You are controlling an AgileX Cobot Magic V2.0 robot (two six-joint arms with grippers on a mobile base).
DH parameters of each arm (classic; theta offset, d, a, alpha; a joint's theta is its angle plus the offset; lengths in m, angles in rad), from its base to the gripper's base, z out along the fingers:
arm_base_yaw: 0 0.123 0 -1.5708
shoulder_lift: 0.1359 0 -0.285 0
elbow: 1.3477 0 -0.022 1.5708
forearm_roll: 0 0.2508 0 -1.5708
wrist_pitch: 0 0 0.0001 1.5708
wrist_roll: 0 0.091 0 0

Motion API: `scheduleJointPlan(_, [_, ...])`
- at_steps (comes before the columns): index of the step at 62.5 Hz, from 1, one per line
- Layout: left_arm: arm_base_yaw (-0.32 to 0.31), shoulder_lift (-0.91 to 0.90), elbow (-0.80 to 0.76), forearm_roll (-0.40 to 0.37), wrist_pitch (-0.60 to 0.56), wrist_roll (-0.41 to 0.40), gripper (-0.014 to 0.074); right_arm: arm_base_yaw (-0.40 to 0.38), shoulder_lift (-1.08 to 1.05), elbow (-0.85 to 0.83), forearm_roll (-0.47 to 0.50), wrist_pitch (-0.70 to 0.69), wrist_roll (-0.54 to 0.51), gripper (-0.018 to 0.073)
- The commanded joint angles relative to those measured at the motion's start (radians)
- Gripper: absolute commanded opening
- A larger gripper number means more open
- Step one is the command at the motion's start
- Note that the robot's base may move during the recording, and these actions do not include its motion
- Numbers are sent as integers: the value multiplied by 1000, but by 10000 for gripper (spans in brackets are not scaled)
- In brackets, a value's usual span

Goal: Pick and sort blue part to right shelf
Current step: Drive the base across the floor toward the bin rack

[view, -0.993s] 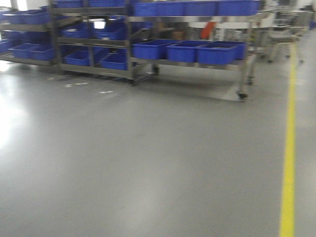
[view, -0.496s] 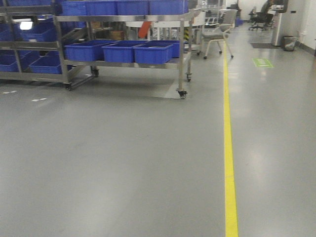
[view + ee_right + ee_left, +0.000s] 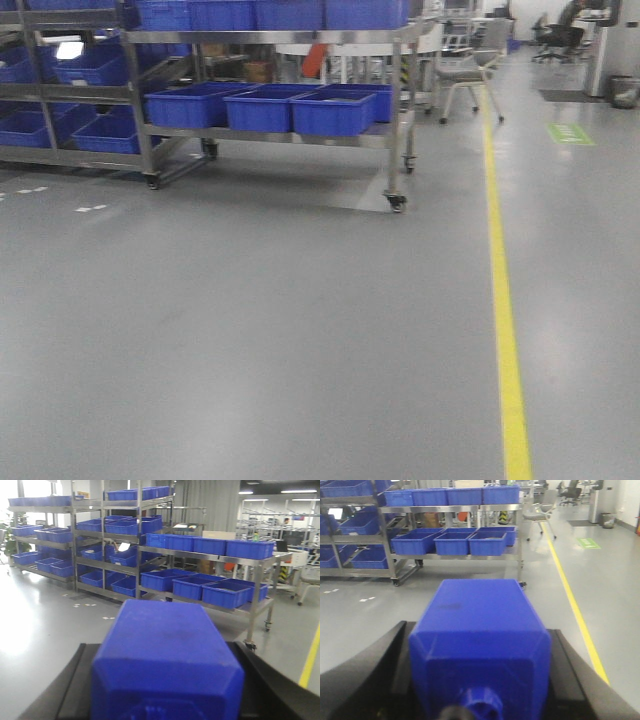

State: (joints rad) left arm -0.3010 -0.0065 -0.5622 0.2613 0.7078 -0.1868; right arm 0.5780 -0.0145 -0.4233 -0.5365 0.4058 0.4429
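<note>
grey workshop floor (image 3: 250, 330), seen across the whole lower front view. wheeled steel shelf cart (image 3: 405, 90), set at the far side of the floor, with further racks (image 3: 30, 95) to its left. open blue bins (image 3: 333, 112), ranged side by side on the cart's lower shelf and along its top.

left gripper (image 3: 477, 627), shown with its black fingers (image 3: 375, 675) pressed against both sides of a blue part (image 3: 477, 650), a boxy block with a round boss at its near end, held clear of the floor. right gripper (image 3: 161, 647), shown likewise, its fingers (image 3: 270, 690) clamped on a second blue part (image 3: 167, 665).

yellow floor line (image 3: 505, 320), run from the foreground past the cart's right end. chair (image 3: 468, 70), placed beyond the cart beside that line. green floor marking (image 3: 570, 133), laid right of the line. castor (image 3: 396, 203), fitted under the cart's near right post.
</note>
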Motion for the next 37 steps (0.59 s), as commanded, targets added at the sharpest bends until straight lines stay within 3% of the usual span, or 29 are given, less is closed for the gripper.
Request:
scheduleJointPlan(1, [-7,-6,-26,8,-95,0,270,-2,-9,-33,-29,-83,-5,185])
scheduleJointPlan(37, [-7,-6,-26,8,-95,0,270,-2,-9,-33,-29,-83,-5,185])
